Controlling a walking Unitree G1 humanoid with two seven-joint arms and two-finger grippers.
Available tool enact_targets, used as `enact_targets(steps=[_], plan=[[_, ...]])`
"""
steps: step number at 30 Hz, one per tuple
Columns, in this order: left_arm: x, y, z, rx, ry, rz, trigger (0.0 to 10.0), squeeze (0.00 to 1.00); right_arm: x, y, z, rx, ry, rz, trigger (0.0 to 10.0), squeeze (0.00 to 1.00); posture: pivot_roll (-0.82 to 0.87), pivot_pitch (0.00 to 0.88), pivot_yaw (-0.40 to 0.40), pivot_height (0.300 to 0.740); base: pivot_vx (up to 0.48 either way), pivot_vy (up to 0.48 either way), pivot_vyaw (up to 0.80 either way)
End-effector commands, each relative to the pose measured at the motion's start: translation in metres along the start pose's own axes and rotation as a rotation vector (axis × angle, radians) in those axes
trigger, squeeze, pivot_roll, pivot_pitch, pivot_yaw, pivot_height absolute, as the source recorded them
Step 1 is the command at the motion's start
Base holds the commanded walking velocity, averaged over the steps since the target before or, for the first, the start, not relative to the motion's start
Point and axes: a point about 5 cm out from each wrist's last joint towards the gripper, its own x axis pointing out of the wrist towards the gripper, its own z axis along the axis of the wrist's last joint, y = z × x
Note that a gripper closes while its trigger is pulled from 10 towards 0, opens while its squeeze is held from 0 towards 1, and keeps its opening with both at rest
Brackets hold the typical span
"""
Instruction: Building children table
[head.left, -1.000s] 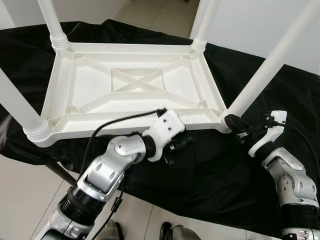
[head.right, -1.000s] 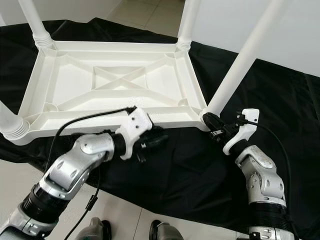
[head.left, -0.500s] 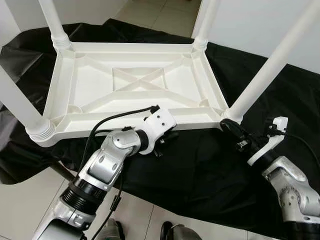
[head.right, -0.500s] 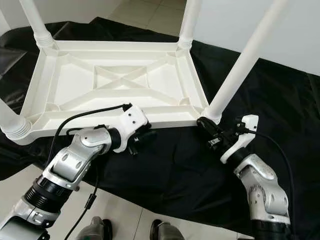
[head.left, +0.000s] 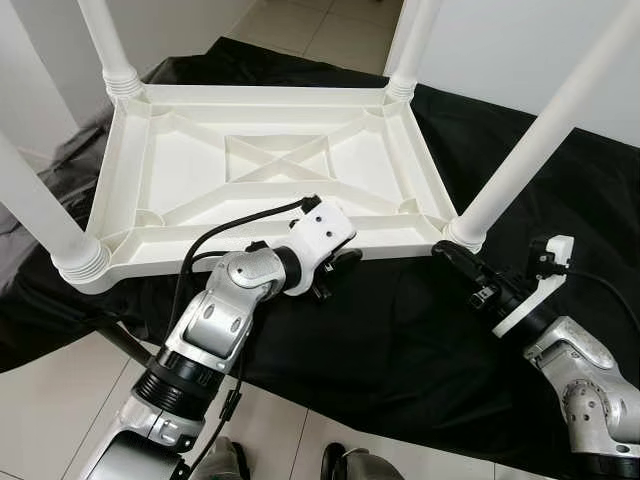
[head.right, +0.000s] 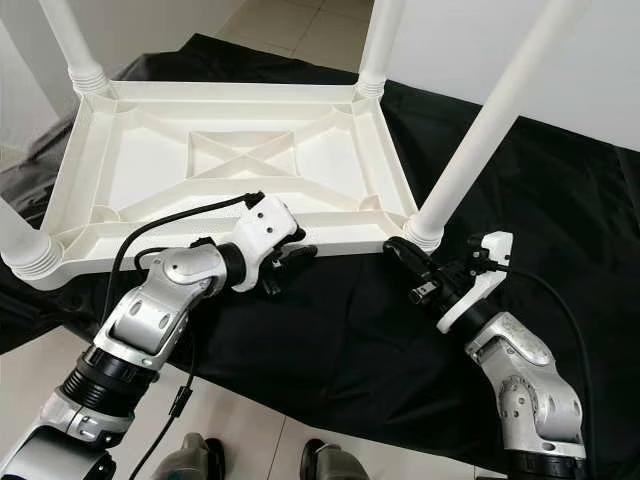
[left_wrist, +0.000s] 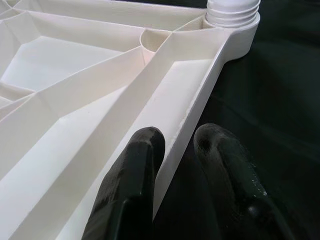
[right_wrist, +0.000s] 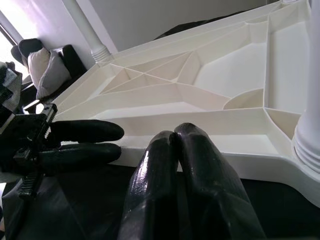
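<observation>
The upside-down white plastic children's table (head.left: 270, 160) lies on black cloth (head.left: 400, 330). Since a second ago the left gripper (left_wrist: 175, 150) has closed in, fingers narrowly straddling its near rim. The right gripper (right_wrist: 182, 137), fingers pressed together, has moved left past the corner leg (head.right: 490, 120).

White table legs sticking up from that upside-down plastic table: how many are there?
4, one at each corner: far left leg, far right leg, near left leg and near right leg, close to the right gripper.
</observation>
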Motion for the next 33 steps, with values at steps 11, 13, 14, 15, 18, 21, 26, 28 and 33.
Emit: enact_targets(steps=[11, 13, 14, 15, 18, 21, 26, 28, 33], plan=[[0.009, 0.007, -0.03, 0.065, 0.134, 0.236, 10.0, 0.0, -0.002, -0.004, 0.007, -0.012, -0.014, -0.024, 10.0, 0.0, 0.03, 0.168, -0.051, 0.74, 0.0, 0.0, 0.0], [0.009, 0.008, -0.031, 0.068, 0.138, 0.241, 10.0, 0.0, -0.002, -0.004, 0.008, -0.014, -0.015, -0.027, 10.0, 0.0, 0.03, 0.168, -0.048, 0.74, 0.0, 0.0, 0.0], [0.01, 0.009, -0.032, 0.074, 0.144, 0.248, 10.0, 0.0, -0.002, -0.004, 0.008, -0.016, -0.016, -0.03, 10.0, 0.0, 0.03, 0.168, -0.048, 0.74, 0.0, 0.0, 0.0], [0.011, 0.01, -0.033, 0.074, 0.153, 0.245, 10.0, 0.0, -0.002, -0.004, 0.008, -0.017, -0.017, -0.033, 10.0, 0.0, 0.03, 0.168, -0.047, 0.74, 0.0, 0.0, 0.0], [0.012, 0.011, -0.035, 0.098, 0.169, 0.238, 10.0, 0.0, -0.003, -0.004, 0.008, -0.021, -0.017, -0.038, 10.0, 0.0, 0.03, 0.168, -0.045, 0.74, 0.0, 0.0, 0.0], [0.016, 0.015, -0.038, 0.127, 0.192, 0.237, 10.0, 0.0, -0.003, -0.004, 0.009, -0.028, -0.021, -0.046, 10.0, 0.0, 0.02, 0.167, -0.039, 0.74, 0.0, 0.0, 0.0], [0.021, 0.019, -0.043, 0.144, 0.221, 0.242, 10.0, 0.0, -0.002, -0.003, 0.01, -0.031, -0.026, -0.047, 10.0, 0.0, 0.02, 0.167, -0.035, 0.74, 0.0, 0.0, 0.0], [0.023, 0.022, -0.044, 0.134, 0.231, 0.25, 10.0, 0.0, -0.002, -0.003, 0.01, -0.032, -0.028, -0.052, 10.0, 0.0, 0.02, 0.167, -0.03, 0.74, 0.0, 0.0, 0.0], [0.024, 0.03, -0.043, 0.108, 0.23, 0.284, 10.0, 0.0, -0.004, -0.003, 0.011, -0.031, -0.033, -0.062, 10.0, 0.0, 0.01, 0.167, -0.028, 0.74, 0.0, 0.0, 0.0]])
